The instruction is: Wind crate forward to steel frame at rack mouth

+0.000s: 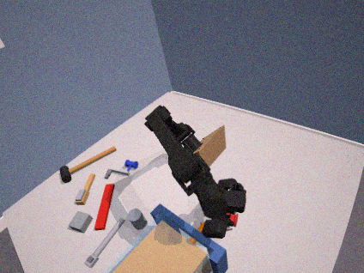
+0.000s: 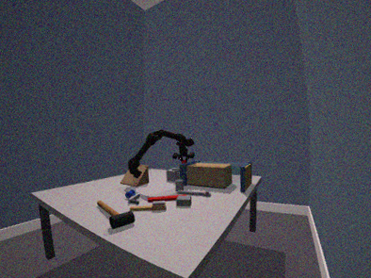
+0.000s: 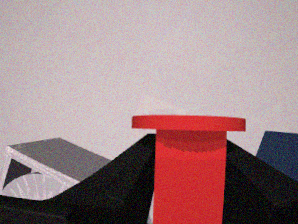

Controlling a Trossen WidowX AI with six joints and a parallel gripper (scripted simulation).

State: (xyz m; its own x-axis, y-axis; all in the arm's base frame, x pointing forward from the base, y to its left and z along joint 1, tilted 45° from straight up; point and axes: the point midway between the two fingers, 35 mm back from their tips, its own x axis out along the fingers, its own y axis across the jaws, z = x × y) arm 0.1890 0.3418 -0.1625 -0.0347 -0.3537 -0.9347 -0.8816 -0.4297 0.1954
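Observation:
My gripper [image 1: 223, 224] [image 2: 182, 156] [image 3: 184, 144] is shut on a red peg, which stands upright between the black fingers with a flat disc on top. The gripper hangs just in front of the blue steel frame [image 1: 172, 218] [image 2: 183, 172] [image 3: 281, 152] at the rack's mouth. The tan crate [image 1: 159, 257] [image 2: 209, 175] sits flat behind the frame. In the wrist view the grey winch [image 3: 56, 156] shows at the lower left; in the top view my arm hides it. A short orange piece [image 1: 200, 227] shows under the gripper.
A wooden wedge [image 1: 213, 146] [image 2: 137, 176] stands by the arm's base. On the bench lie a hammer [image 1: 87, 162] [image 2: 115, 215], a red bar [image 1: 105, 206] [image 2: 162, 198], a brush [image 1: 85, 189], a grey block [image 1: 80, 221], a blue peg [image 1: 131, 164], a bent key [image 1: 115, 172], a grey cylinder [image 1: 137, 218] and a long grey bar [image 1: 105, 242].

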